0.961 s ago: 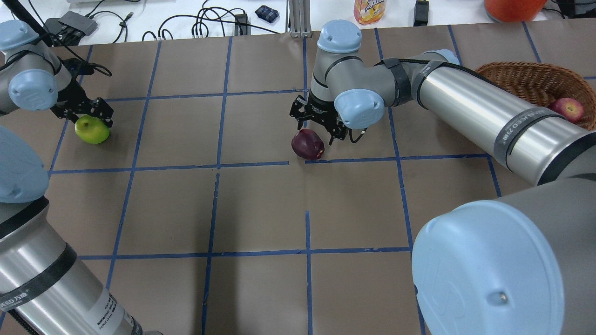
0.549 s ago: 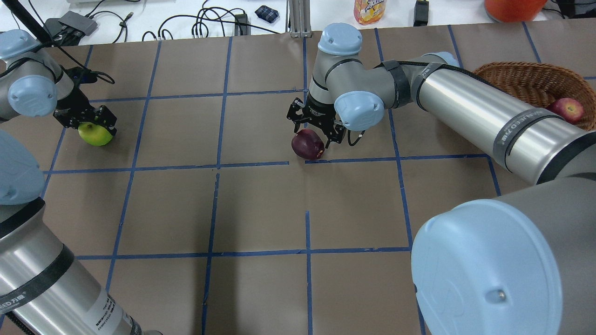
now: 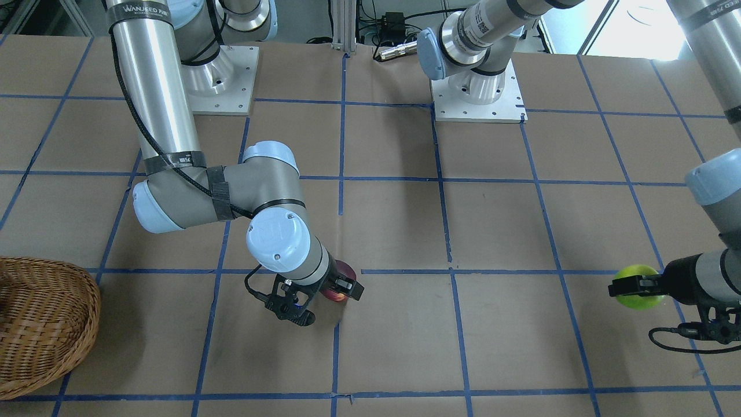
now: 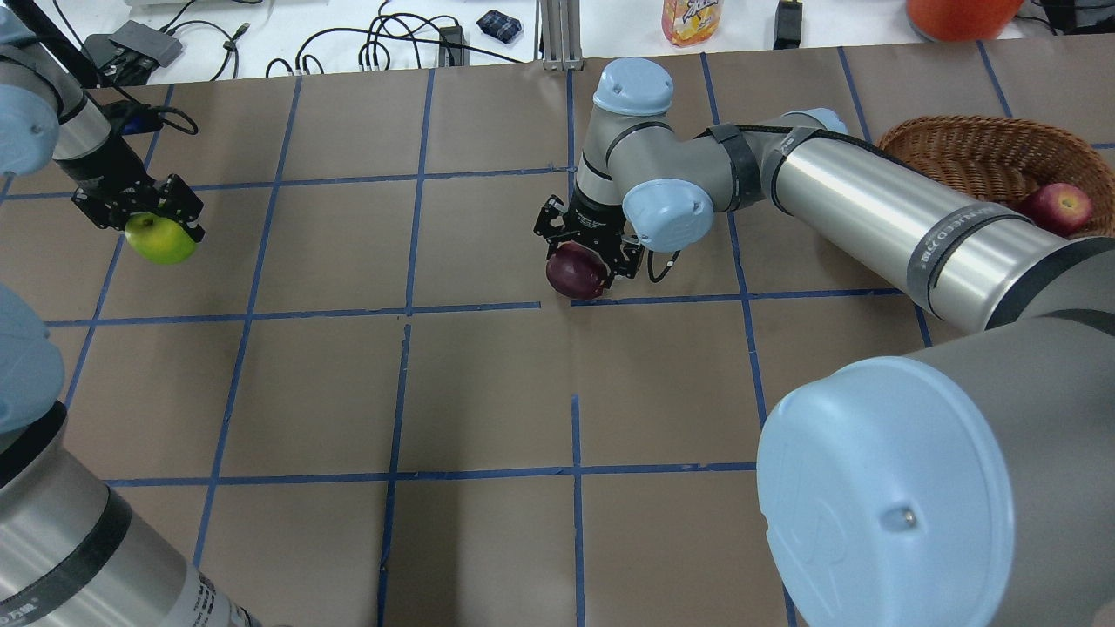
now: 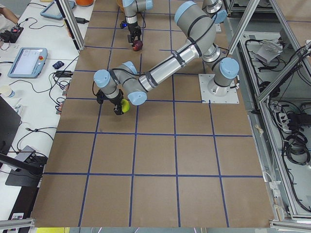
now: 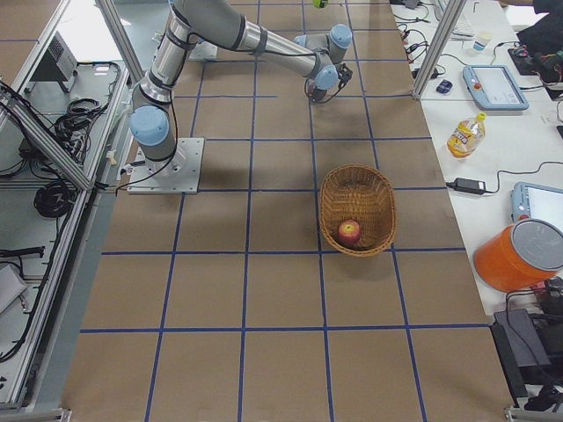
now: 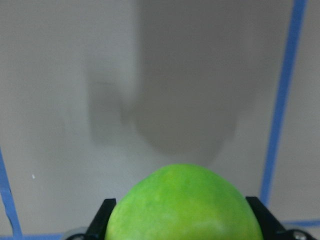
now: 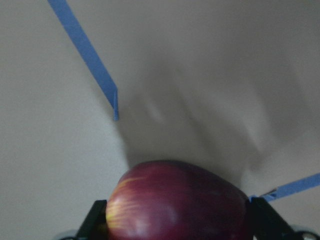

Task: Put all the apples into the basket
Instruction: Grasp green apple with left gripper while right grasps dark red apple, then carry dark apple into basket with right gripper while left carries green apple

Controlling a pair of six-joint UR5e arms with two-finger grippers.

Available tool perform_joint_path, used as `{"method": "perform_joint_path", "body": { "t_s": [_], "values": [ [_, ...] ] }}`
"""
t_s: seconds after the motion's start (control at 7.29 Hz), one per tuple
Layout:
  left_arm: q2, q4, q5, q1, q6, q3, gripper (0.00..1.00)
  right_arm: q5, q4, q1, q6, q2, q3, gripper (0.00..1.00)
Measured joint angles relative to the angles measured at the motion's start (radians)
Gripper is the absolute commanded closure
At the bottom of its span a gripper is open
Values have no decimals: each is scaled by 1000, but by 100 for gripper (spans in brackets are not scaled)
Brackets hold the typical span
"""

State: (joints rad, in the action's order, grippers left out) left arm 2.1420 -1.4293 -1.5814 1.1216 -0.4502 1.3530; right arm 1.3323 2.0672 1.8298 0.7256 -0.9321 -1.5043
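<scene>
A: Where are the 3 apples?

B: In the overhead view the green apple [image 4: 161, 242] is far out at 9 o'clock over the table [image 4: 488, 392], well apart from the others. The purple apple [image 4: 575, 274] sits just toward 12 o'clock from the middle, touching a blue tape line [image 4: 470, 306] on its 6 o'clock side. The red apple [image 4: 1058, 209] already lies in the basket [image 4: 967, 148], out at 2 o'clock.

A: Where in the basket?

B: In the exterior right view it rests at the 6 o'clock end, near the rim.

A: What is the left gripper [image 4: 139, 216] doing?

B: It is clamped on the green apple. In its wrist view 1 black finger [image 7: 102, 212] presses the apple at 9 o'clock and the other at 3 o'clock. A soft shadow lies on the paper toward 12 o'clock. The apple is clear of the table.

A: And the right gripper [image 4: 585, 248]?

B: It stands over the purple apple, open about it. In its wrist view 1 finger [image 8: 95, 215] lies beside the apple at 9 o'clock and the other beside it at 3 o'clock. The apple rests on the paper.

A: How far apart are that apple and the basket?

B: Well apart: the basket is toward 2 o'clock from it, with the right forearm [image 4: 871, 205] stretched between them.
</scene>
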Motion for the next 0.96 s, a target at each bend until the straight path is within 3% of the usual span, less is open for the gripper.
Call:
{"method": "perform_joint_path", "body": {
  "t_s": [0.14,0.69,0.96],
  "values": [
    [-35,-27,36,33,33,13,92,-3,-1,0,-5,2,0,100],
    [-140,-50,222,124,200,98,92,-2,-34,-16,-78,-18,15,100],
    [-131,42,261,267,405,112,92,8,-121,-74,-122,-68,48,100]
  ]
}}
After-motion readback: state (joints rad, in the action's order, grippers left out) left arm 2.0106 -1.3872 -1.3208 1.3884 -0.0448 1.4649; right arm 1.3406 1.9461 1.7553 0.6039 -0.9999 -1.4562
